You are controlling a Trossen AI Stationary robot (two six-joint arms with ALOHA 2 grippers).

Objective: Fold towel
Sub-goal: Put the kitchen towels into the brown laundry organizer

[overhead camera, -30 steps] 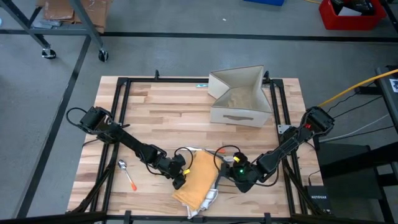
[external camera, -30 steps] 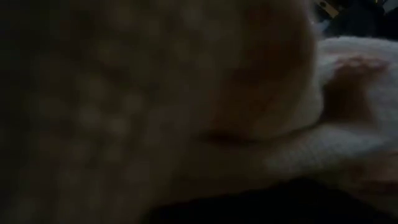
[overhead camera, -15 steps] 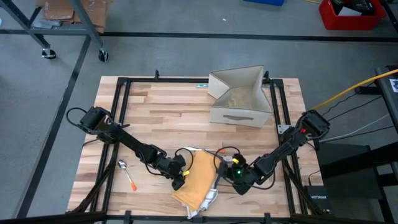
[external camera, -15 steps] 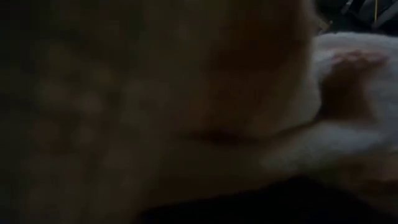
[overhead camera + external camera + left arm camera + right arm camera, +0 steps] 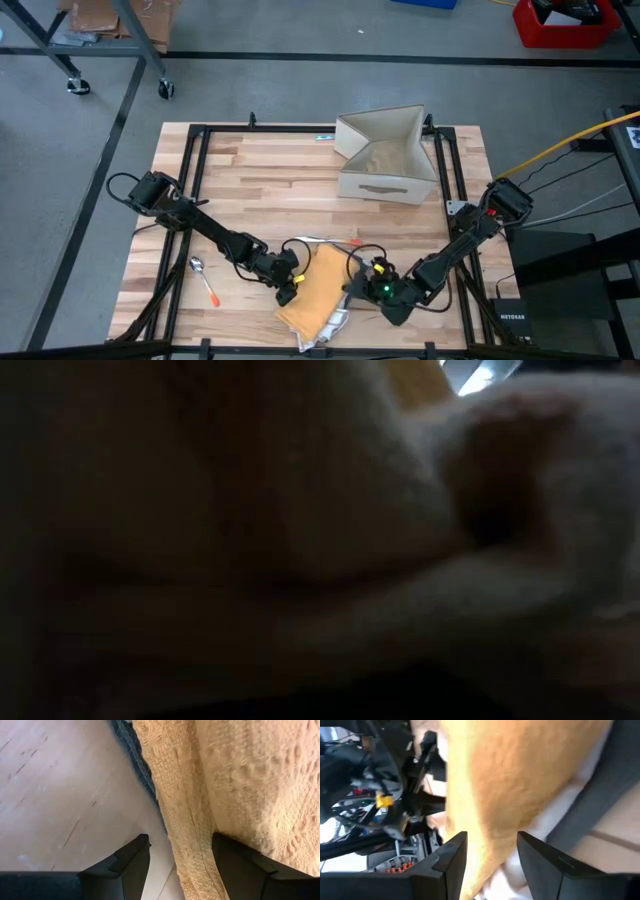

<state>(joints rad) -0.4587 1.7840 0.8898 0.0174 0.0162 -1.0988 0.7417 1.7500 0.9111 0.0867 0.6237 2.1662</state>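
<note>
Yellow woven towel [image 5: 318, 290] bunched at the desk's [image 5: 270, 190] near edge between both arms: with left gripper [image 5: 181, 865] half open astride the hem and right gripper [image 5: 491, 851] parted around the opposite edge, best pinched shallow and lifted evenly.

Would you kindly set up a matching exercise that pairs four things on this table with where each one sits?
Things:
1. towel
2. spoon
3. cardboard box
4. left tool

Places:
A. at the far side of the table, right of centre
B. at the near edge, between the two arms
C. near the table's left edge, lying alone on the wood
D. at the towel's left edge, fingers open

Pairs: 1-B, 2-C, 3-A, 4-D
</note>
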